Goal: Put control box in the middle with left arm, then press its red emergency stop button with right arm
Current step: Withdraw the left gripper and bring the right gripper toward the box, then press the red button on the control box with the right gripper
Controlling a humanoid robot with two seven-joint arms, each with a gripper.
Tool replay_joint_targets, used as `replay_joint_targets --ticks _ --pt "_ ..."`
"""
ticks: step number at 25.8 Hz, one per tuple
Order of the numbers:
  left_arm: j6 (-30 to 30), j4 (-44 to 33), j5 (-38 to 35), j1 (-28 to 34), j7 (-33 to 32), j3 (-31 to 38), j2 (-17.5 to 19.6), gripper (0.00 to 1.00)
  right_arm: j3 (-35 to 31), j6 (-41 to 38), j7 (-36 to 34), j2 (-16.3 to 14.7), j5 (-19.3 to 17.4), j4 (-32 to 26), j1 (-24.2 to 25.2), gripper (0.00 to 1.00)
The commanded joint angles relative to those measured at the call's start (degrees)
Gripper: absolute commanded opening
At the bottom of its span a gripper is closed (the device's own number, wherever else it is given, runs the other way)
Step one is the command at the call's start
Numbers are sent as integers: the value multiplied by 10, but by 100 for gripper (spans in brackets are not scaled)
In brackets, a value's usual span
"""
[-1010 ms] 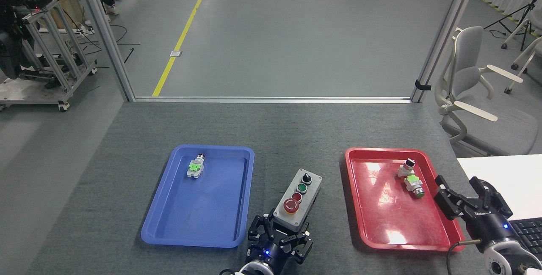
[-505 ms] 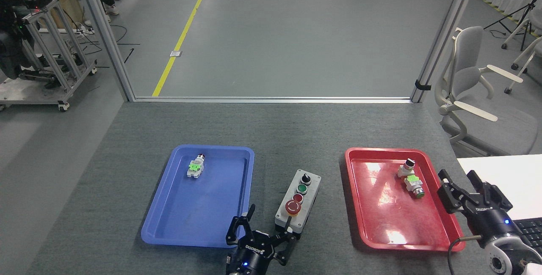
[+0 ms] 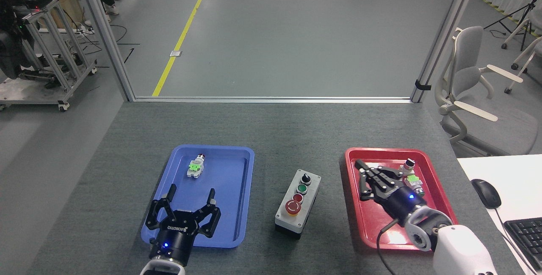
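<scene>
Standing free on the counter (image 3: 271,131) between the trays, the control box (image 3: 297,203) risked being shoved askew if the right pincer (image 3: 367,176), fingers together, struck the red emergency stop button (image 3: 292,207) off-centre; the left pincer (image 3: 191,197) gaped empty.

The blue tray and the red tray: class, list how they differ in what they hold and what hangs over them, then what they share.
The blue tray holds one small switch part; the red tray holds two.
The open left claw hangs over the blue tray's near edge; the right claw reaches across the red tray's middle.
Both are shallow rounded rectangles flanking the control box.
</scene>
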Motion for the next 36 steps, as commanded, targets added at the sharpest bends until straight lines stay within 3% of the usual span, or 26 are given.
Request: replay_joint_targets --ticks 1,5,11,33,34,36 --pt "-121 -5 1 8 -78 107 4 99 77 -4 6 24 3 4 -17 0" --pt "-214 -7 2 8 -113 209 3 99 130 -29 10 32 5 6 -32 0" --pt "-246 -7 3 20 -112 272 1 99 170 -34 12 61 9 19 -38 0" --pt "-249 -2 6 22 -108 274 -8 99 190 -23 10 97 2 87 -31 2" --pt "-247 -3 6 22 -107 274 -8 99 185 -16 7 97 -1 84 -32 30" --pt "-246 -2 5 23 -107 274 -8 99 168 6 5 98 -18 73 -38 98"
